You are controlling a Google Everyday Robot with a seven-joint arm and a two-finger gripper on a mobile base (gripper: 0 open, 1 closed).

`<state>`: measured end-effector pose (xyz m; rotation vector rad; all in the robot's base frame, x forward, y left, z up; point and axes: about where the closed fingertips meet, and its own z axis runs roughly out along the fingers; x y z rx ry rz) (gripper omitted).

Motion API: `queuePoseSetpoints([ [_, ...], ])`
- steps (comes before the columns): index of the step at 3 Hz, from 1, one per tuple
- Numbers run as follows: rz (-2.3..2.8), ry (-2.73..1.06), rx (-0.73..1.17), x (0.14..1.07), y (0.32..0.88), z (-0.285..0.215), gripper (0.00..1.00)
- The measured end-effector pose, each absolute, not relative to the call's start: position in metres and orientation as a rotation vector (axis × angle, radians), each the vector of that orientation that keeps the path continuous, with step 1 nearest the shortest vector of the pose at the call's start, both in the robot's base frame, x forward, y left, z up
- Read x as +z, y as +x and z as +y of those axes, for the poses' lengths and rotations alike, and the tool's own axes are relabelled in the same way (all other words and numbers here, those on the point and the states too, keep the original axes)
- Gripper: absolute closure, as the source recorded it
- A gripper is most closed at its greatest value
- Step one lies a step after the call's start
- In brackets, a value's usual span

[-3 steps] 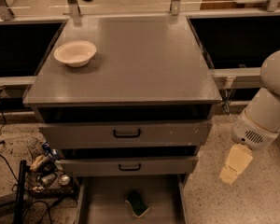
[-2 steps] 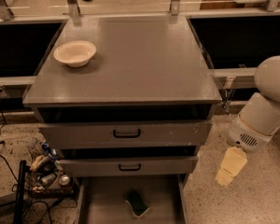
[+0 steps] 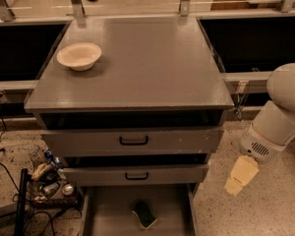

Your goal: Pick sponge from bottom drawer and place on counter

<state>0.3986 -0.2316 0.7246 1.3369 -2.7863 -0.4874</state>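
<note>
At your far left, a heap of cables and small clutter (image 3: 45, 179) lies on the speckled floor beside the cabinet. Above it, on the far left part of the desk (image 3: 147, 68), you have a cream bowl (image 3: 79, 56) standing upright. Under the desk's front edge sit the two grey drawers with black handles, the upper drawer (image 3: 177, 140) and the middle drawer (image 3: 172, 174). Each is pulled out a little, with a dark gap above it. Below them the bottom drawer (image 3: 108, 211) is pulled out toward you. The sponge (image 3: 145, 215) lies flat on its floor, right of the middle, dark green with a paler edge. Further right, your gripper (image 3: 241, 177) hangs over the floor beside the cabinet, level with the middle drawer and well apart from the sponge. It carries nothing you can see, and you cannot tell whether it is clenched or released. The white arm (image 3: 280, 119) rises behind it at the right edge.
</note>
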Motion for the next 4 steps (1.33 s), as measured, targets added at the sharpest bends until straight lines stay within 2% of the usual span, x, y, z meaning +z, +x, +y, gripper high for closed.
queuePoseSetpoints([
  [2, -2.834, 1.203, -0.451, 0.710, 0.403, -0.240, 0.00],
  [4, -2.884, 1.034, -0.245, 0.702, 0.407, -0.241, 0.00],
])
